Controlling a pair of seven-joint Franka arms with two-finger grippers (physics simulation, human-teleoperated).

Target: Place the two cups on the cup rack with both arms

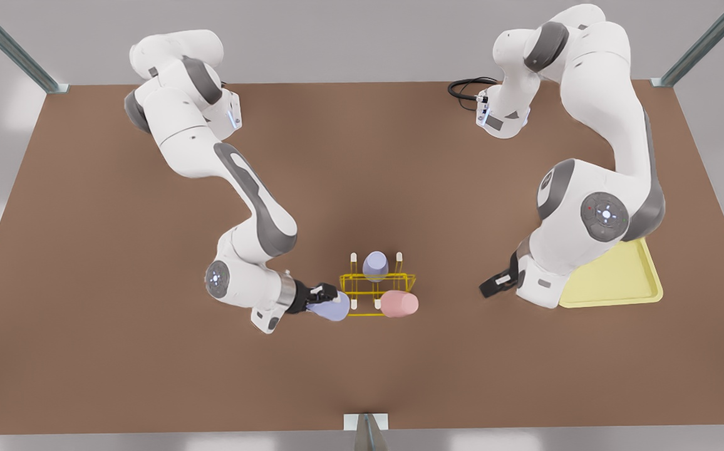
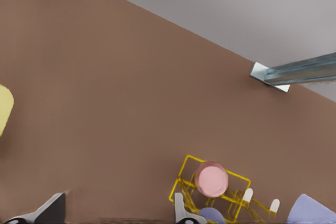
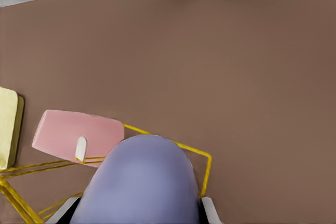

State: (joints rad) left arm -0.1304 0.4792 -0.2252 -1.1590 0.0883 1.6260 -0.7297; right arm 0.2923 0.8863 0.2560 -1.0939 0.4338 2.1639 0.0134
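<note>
My right gripper (image 1: 327,294) is squeezing the light, slippery-looking lavender cup (image 1: 332,308) by its sides, just beside the cup rack (image 1: 377,291) holding the pink cup (image 1: 398,304). My left gripper (image 1: 493,287) is waiting wide open near the tray (image 1: 619,282).

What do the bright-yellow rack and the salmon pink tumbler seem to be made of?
Bright-yellow rack: thin rods, likely coated metal wire, with white peg tips. Salmon pink tumbler: smooth, matte, opaque and evenly coloured; probably plastic, though ceramic cannot be excluded.
</note>
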